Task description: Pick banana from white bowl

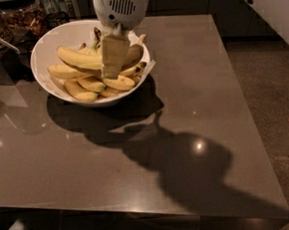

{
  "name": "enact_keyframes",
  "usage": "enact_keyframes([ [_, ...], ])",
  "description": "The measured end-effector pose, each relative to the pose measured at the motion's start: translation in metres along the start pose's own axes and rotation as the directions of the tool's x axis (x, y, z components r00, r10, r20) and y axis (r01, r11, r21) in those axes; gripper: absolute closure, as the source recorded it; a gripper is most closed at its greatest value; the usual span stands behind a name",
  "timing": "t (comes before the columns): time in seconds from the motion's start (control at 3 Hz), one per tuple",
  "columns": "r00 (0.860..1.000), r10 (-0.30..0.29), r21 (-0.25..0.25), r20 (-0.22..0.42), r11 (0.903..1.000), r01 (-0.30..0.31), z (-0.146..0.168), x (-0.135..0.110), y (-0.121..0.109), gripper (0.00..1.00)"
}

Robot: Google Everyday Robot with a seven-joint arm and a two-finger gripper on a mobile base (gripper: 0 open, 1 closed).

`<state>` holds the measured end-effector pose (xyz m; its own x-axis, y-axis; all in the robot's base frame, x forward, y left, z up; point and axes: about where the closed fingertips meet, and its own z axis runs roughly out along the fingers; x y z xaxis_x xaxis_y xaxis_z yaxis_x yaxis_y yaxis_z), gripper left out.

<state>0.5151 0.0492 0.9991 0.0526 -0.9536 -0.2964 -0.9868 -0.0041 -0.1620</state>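
Gripper (pixel 112 69) points down at a slight tilt — upper centre-left.

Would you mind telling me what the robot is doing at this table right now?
The robot's gripper is above the white bowl, over the middle of the pile of bananas. The bowl sits at the far left of the grey table. A banana is lifted off the pile but is still over the bowl, so the pick is not done.
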Motion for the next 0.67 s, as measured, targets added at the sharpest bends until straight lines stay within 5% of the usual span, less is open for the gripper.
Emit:
enact_keyframes([
  [0.67, 0.999, 0.041, -0.03, 0.031, 0.9988, -0.04, -0.017, 0.011, 0.037, 1.0],
])
